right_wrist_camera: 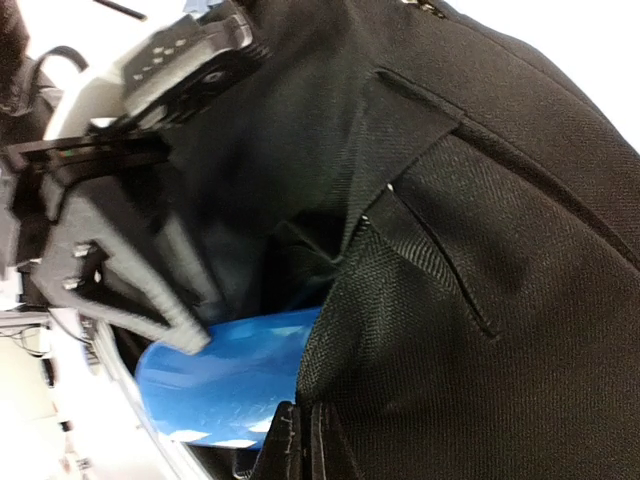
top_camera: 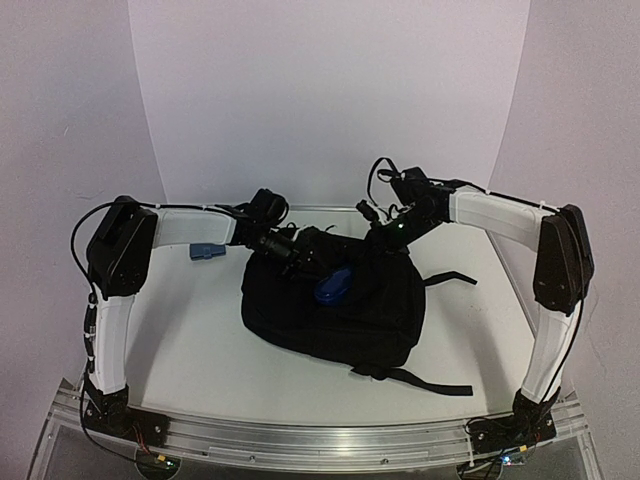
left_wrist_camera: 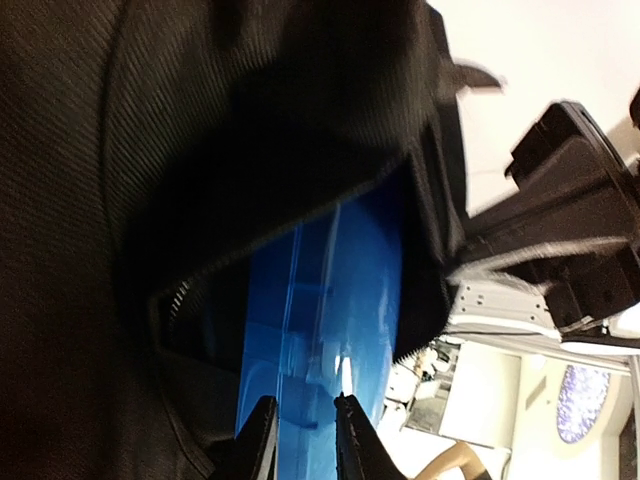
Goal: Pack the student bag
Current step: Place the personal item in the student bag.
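The student bag, a black fabric backpack, lies in the middle of the table with its mouth toward the back. A flat glossy blue plastic case sticks halfway out of that mouth. My left gripper has its two fingers part open by the blue case at its near edge, and the case's far end sits inside the dark opening. My right gripper is shut on the bag's fabric rim beside the blue case, holding the mouth apart. The left gripper's fingers rest on the case.
A black strap trails from the bag toward the front right, and another strap lies to the right. White walls close in the table at the back and sides. The right gripper's body sits close to the bag's mouth.
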You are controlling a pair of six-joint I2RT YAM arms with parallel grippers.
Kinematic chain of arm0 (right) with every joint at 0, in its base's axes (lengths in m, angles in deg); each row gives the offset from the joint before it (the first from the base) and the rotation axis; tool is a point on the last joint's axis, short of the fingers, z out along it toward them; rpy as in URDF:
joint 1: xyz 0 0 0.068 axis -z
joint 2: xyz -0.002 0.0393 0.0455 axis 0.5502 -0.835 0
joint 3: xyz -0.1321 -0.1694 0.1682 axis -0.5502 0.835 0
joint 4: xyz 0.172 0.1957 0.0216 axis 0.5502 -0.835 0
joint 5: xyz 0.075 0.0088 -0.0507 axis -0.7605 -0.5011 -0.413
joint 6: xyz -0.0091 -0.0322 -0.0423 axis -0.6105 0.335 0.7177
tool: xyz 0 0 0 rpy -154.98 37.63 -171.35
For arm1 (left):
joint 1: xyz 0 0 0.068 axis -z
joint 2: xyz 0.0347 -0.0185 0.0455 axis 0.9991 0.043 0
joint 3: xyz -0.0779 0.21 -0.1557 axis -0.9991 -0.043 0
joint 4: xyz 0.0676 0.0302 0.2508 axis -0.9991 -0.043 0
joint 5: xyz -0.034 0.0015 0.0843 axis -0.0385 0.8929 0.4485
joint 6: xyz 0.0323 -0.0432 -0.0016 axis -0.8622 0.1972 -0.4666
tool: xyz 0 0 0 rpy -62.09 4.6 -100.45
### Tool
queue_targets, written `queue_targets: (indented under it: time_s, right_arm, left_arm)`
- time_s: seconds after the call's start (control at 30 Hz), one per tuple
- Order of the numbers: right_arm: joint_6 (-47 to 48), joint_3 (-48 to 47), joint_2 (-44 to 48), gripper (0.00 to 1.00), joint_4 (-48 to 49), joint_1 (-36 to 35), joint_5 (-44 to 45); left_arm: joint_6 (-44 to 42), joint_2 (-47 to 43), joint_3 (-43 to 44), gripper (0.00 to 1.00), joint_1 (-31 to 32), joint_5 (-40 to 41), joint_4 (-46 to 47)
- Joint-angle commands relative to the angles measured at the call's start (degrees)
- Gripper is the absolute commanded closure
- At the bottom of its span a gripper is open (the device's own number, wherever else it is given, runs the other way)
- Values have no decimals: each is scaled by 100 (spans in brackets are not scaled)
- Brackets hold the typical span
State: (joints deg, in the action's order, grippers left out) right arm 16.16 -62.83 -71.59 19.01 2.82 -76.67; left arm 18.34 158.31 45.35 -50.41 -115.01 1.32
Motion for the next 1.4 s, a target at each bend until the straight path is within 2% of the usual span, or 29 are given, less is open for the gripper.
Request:
queue_targets:
  time_s: [0.0,0.07,0.2,0.33,0.53,0.67,0.83,0.97,1.1,1.23,1.37]
  right_arm:
    - [-167,-223,217,100,-146,6,-943]
    - [-166,-185,212,100,-144,28,-889]
    - [-117,-109,212,100,-158,59,-705]
    - [-31,-19,226,100,-163,60,-605]
    - [45,66,181,100,-163,62,-447]
    - [62,107,233,100,-164,60,-575]
    - [69,151,282,100,-148,60,-901]
    - [24,164,289,100,-145,59,-1146]
    - [-47,125,256,100,-136,60,-1394]
    - [-119,32,173,100,-129,60,-1595]
    - [-147,-56,101,100,-127,64,-1808]
  left_arm:
    - [-125,25,360,79,6,495,15]
    - [-242,75,451,70,7,522,-164]
    - [-448,-205,217,38,-25,599,-387]
    - [-613,-479,-21,29,-47,519,-700]
    - [-338,-462,-352,31,-31,-167,-259]
    - [-294,-200,-88,33,70,-402,-269]
    - [-197,22,117,47,129,-528,-74]
    - [-157,133,265,59,129,-395,39]
    - [20,225,375,66,133,-69,398]
    - [180,324,486,67,198,194,724]
    - [55,455,559,64,325,454,596]
